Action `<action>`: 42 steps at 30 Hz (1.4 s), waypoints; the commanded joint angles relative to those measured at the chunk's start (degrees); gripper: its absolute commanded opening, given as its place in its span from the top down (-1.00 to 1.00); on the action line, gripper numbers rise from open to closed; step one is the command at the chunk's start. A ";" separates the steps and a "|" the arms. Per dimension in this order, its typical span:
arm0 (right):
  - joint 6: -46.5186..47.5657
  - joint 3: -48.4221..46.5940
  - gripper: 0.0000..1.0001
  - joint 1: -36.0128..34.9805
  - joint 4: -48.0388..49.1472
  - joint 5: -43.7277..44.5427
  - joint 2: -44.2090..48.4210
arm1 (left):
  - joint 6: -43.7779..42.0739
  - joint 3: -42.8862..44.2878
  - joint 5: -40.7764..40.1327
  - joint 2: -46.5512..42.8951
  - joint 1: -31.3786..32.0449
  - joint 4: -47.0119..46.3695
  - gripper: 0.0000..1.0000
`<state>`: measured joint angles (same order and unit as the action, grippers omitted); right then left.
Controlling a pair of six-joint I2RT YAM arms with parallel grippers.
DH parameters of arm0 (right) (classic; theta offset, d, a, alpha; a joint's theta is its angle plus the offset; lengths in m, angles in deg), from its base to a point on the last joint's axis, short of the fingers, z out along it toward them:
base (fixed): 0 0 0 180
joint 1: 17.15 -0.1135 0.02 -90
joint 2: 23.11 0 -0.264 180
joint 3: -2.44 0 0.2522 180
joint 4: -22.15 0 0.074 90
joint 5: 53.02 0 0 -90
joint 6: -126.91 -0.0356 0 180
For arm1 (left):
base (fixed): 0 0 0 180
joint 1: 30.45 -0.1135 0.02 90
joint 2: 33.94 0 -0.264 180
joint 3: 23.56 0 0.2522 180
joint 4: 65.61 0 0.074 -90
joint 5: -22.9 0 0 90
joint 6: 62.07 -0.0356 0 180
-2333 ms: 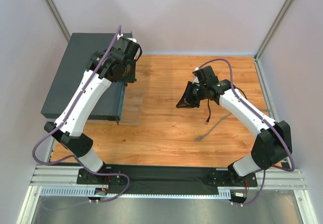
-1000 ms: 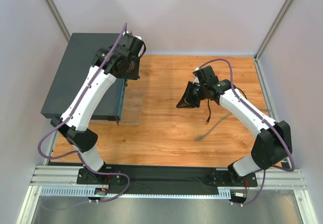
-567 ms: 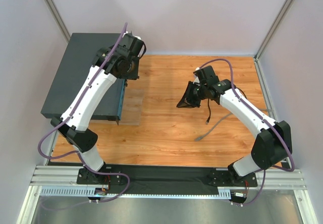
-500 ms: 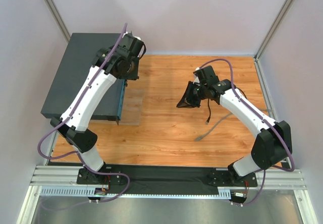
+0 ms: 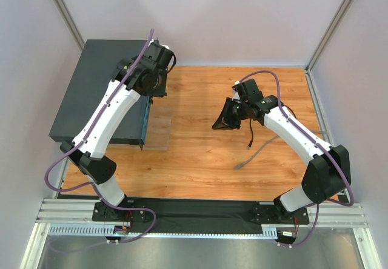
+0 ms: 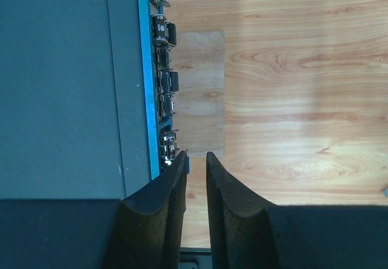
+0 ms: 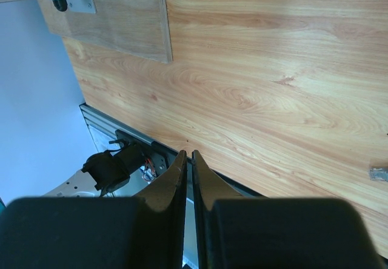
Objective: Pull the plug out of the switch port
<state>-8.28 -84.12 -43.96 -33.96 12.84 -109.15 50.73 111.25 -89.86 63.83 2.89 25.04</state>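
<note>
The switch (image 5: 91, 93) lies along the left side of the table (image 5: 200, 178). Its long axis runs near to far, and its thin blue front face, with the row of sockets (image 6: 163, 87), is turned right. The left claw (image 6: 195, 155) hangs just beside that face. Its jaws are parted by a narrow gap with nothing between them, and the row runs on beyond it.

2 dark blocks (image 6: 173, 81) stick out of the row. I cannot tell whether either is a plug, and no cable leads from them.

The right claw (image 7: 188, 154) is clenched and empty, well right of the switch. 1 clear plug (image 7: 378, 172) on a grey cable (image 5: 259, 151) lies loose on the table near it, so I judge that one already out. The left arm is nearer the ports. No writing is readable.
</note>
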 commanded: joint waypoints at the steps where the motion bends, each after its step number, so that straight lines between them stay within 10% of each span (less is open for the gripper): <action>1: -0.43 -1.03 0.85 0.18 1.65 -0.91 0.61 | -0.39 -0.11 -2.20 -1.98 -0.21 13.82 0.47; 4: -0.60 -1.03 0.85 0.26 1.92 -1.17 0.35 | -0.31 -1.08 -2.99 -1.98 0.05 14.08 0.70; 33: -0.34 -1.21 0.85 0.26 2.18 -1.61 0.08 | 0.13 -5.56 -12.21 -2.59 2.96 12.95 0.65; 42: 0.01 -1.91 0.85 0.44 1.83 -1.35 -0.01 | -1.71 -6.36 -3.62 -2.86 2.87 11.01 0.63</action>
<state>-8.32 -84.12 -43.96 -33.70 11.95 -109.15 50.60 106.05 -97.64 61.93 6.37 22.37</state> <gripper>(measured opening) 0.076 0.191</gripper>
